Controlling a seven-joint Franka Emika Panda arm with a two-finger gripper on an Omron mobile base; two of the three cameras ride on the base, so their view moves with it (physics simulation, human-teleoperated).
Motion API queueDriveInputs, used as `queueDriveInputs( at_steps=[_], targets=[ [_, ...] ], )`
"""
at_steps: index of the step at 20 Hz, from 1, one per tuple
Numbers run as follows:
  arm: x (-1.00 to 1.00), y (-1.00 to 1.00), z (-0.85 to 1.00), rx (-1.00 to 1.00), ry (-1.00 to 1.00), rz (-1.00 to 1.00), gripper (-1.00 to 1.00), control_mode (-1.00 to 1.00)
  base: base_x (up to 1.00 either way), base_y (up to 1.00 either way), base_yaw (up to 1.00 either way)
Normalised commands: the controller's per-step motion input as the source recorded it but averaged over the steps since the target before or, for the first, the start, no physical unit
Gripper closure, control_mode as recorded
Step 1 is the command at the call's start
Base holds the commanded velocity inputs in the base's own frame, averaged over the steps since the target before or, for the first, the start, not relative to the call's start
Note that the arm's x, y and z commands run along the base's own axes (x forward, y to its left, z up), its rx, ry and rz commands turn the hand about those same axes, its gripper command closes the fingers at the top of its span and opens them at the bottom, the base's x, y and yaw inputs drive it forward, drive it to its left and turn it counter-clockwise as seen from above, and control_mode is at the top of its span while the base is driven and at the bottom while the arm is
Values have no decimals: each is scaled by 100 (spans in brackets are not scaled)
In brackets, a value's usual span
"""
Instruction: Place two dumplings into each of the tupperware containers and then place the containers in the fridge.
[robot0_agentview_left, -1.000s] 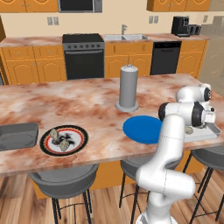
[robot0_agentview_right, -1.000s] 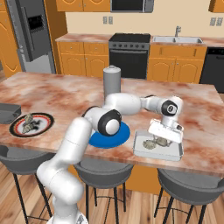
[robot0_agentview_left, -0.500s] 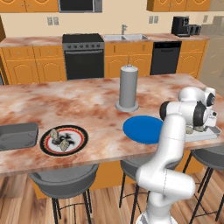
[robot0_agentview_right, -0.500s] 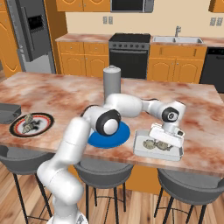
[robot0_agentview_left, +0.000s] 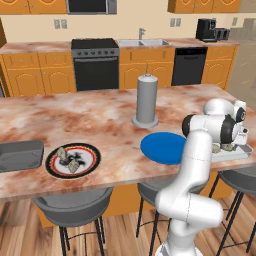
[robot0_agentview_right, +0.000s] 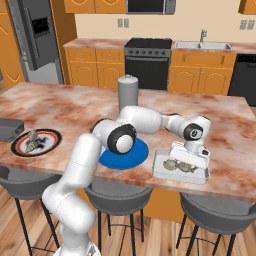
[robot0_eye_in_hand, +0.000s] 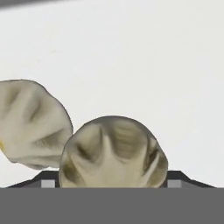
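The arm is seen reaching across the marbled table (robot0_agentview_right: 65, 107) to the pale, see-through tupperware container (robot0_agentview_right: 180, 171) at its right end, near the front edge. The tool (robot0_agentview_right: 189, 155) is held low over that container, pointing down into it; its jaws are spread wide, and in the hand view a dumpling (robot0_eye_in_hand: 113, 152) is seen between the two finger tips (robot0_eye_in_hand: 47, 180), though contact with it cannot be told. A second dumpling (robot0_eye_in_hand: 33, 124) lies just beside the first, touching or nearly touching it, on the pale container floor. In the right base view both pieces are seen inside the container, side by side. Two more dumplings (robot0_agentview_left: 67, 159) rest on the white plate with black-red rim (robot0_agentview_left: 91, 160) toward the left end of the table. The dark grey tupperware container (robot0_agentview_left: 20, 154) lies just left of that plate. A round blue plate (robot0_agentview_left: 162, 147) sits between the rimmed plate and the pale container, with a grey cylinder (robot0_agentview_left: 146, 100) standing upright behind it. The fridge (robot0_agentview_right: 36, 40) is seen at the far left of the room.
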Motion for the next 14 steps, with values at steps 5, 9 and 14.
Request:
queueDriveInputs(
  at_steps=[5,9,14],
  targets=[
    [-1,9,16,0,0,0,-100,-100,0,0,0],
    [-2,1,52,0,0,0,-100,-100,0,0,0],
    [-19,34,28,0,0,0,-100,-100,0,0,0]
  ],
)
